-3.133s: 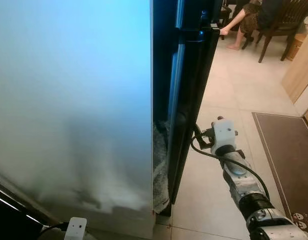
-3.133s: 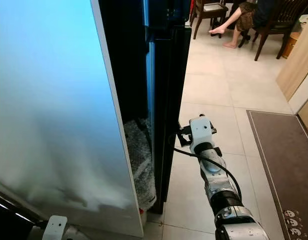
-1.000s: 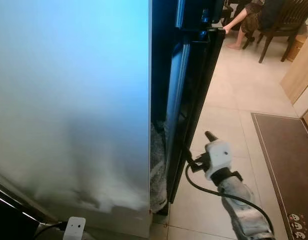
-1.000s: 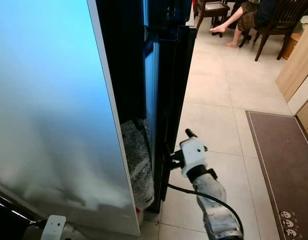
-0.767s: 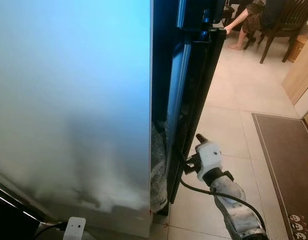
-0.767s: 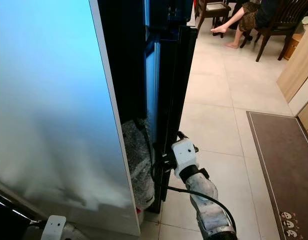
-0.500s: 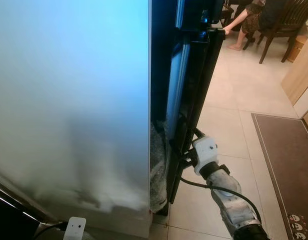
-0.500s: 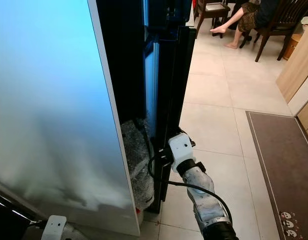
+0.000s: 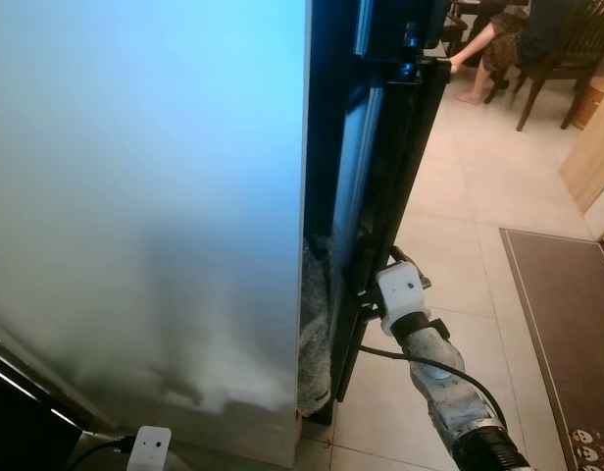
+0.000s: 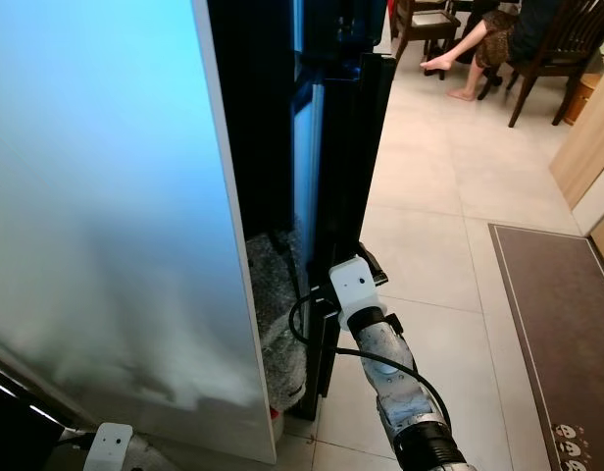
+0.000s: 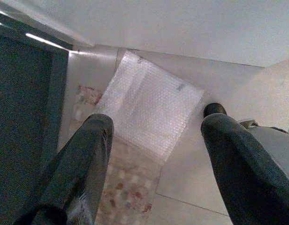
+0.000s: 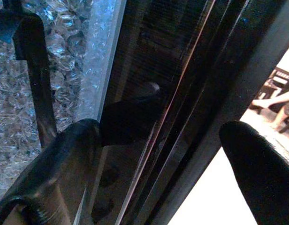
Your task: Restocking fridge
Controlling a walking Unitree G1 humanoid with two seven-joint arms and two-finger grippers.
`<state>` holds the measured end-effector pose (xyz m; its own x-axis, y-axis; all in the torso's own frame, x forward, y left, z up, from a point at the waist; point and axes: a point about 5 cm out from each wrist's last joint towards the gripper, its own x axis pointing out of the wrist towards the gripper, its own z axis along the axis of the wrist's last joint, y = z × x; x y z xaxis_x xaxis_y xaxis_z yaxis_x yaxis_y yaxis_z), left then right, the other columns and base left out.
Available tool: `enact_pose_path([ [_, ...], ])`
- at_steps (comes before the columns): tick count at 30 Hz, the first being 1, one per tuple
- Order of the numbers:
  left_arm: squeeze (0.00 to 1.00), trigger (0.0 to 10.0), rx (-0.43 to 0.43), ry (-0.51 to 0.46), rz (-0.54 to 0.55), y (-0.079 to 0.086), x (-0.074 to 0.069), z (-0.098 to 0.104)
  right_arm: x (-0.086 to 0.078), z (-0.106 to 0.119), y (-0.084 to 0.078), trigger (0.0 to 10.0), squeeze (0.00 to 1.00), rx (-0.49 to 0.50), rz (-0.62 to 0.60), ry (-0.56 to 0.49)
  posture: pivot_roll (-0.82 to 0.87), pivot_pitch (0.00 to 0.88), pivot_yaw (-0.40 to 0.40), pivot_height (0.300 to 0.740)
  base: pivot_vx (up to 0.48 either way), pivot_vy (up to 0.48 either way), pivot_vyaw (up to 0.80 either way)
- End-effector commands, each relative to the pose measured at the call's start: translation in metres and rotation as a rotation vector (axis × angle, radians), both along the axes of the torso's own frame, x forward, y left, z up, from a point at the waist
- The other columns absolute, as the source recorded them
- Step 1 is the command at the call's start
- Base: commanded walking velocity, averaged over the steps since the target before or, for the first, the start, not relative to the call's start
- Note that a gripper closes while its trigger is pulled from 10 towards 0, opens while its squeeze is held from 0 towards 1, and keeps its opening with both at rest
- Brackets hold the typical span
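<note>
The fridge's tall black door (image 9: 400,186) stands edge-on beside a pale, lit white panel (image 9: 145,196). Bubble wrap (image 9: 315,324) fills the low gap between them. My right gripper (image 12: 158,136) is open at the door's lower edge. One finger (image 12: 64,159) is on the inner, bubble-wrap side and the other finger (image 12: 257,159) on the outer side. Its white wrist (image 10: 351,287) rests against the door edge. My left gripper (image 11: 156,124) hangs open and holds nothing, above a bubble-wrap sheet (image 11: 149,103) on the floor.
Pale floor tiles (image 9: 449,196) stretch to the right of the door. A brown mat (image 9: 567,314) lies at the right and a wooden cabinet (image 9: 591,147) stands beyond it. A person (image 9: 508,29) sits on a chair at the far back.
My right gripper has shifted a little at the black door's lower edge, and its fingers now straddle that edge. The view has shifted slightly.
</note>
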<state>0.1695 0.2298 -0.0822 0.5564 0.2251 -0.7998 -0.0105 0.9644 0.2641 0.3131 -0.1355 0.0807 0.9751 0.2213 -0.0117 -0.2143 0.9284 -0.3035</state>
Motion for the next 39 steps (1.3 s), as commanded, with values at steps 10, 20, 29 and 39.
enact_pose_path([
  [10,0.0,10.0,0.001,0.015,0.012,0.001,-0.004,-0.002,0.004,0.003,-0.039,10.0,0.0,-0.023,-0.249,-0.05,-0.13,0.0,-0.004,0.74,0.0,0.0,0.0],
  [20,0.0,10.0,0.001,0.017,0.008,0.0,-0.004,-0.002,-0.018,-0.016,-0.089,10.0,0.0,0.006,-0.531,-0.002,-0.13,0.0,-0.004,0.74,0.0,0.0,0.0],
  [29,0.0,10.0,-0.001,0.018,-0.001,-0.001,-0.004,-0.002,-0.063,-0.058,-0.131,10.0,0.0,0.034,-0.806,0.143,-0.14,0.0,-0.003,0.74,0.0,0.0,0.0],
  [39,0.0,10.0,-0.001,0.021,-0.004,-0.001,-0.004,-0.002,-0.093,-0.1,-0.126,10.0,0.0,0.051,-0.796,0.358,-0.14,0.0,-0.005,0.74,0.0,0.0,0.0],
])
